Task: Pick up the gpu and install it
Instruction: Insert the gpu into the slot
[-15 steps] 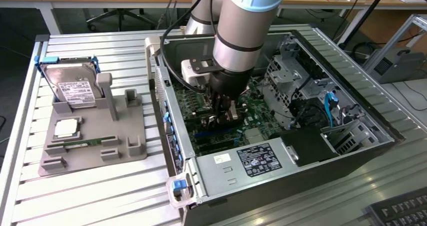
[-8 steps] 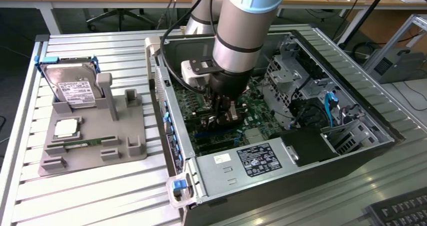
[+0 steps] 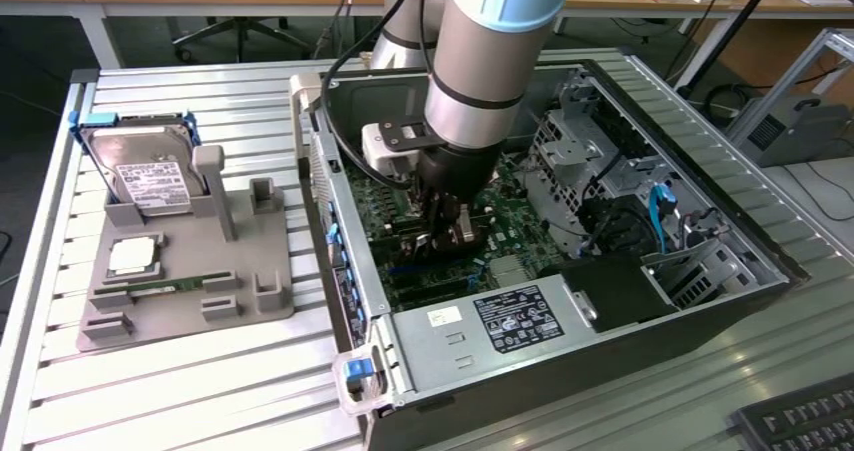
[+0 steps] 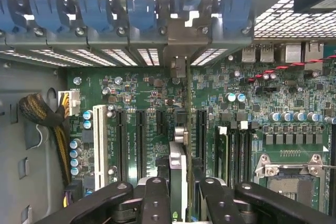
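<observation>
The arm reaches down into the open computer case (image 3: 747,241), its gripper (image 3: 447,233) low over the green motherboard (image 3: 514,233). The jaws are closed on the gpu (image 4: 180,129), which stands on edge between them, running toward the slotted rear wall of the case (image 4: 105,56); whether it is seated in a slot I cannot tell. At about nine o'clock from the case, a grey holder (image 3: 187,271) on the surface (image 3: 174,391) carries a hard drive (image 3: 144,176).

The exterior view looks down from above on the open computer case (image 3: 574,271); the wrist view peers close at its motherboard (image 4: 157,103).
</observation>
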You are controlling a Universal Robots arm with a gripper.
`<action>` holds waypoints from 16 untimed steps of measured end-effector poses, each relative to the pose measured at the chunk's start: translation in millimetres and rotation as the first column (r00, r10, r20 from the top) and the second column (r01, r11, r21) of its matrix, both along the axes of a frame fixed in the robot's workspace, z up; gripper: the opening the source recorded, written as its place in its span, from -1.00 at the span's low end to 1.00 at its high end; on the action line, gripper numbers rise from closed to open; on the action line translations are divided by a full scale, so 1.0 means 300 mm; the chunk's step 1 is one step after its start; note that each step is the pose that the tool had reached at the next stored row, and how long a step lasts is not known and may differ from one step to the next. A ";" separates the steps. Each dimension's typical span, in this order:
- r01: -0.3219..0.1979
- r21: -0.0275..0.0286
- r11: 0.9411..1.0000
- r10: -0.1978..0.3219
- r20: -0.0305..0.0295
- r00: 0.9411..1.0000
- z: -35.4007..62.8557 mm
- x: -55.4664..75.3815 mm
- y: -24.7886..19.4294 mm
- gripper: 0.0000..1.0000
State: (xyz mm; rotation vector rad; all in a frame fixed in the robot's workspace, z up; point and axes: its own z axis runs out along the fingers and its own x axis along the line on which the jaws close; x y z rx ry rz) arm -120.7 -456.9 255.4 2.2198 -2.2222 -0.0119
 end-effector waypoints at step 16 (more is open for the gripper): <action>0.000 0.000 1.000 0.000 0.001 1.000 0.069 0.000 0.005 -0.32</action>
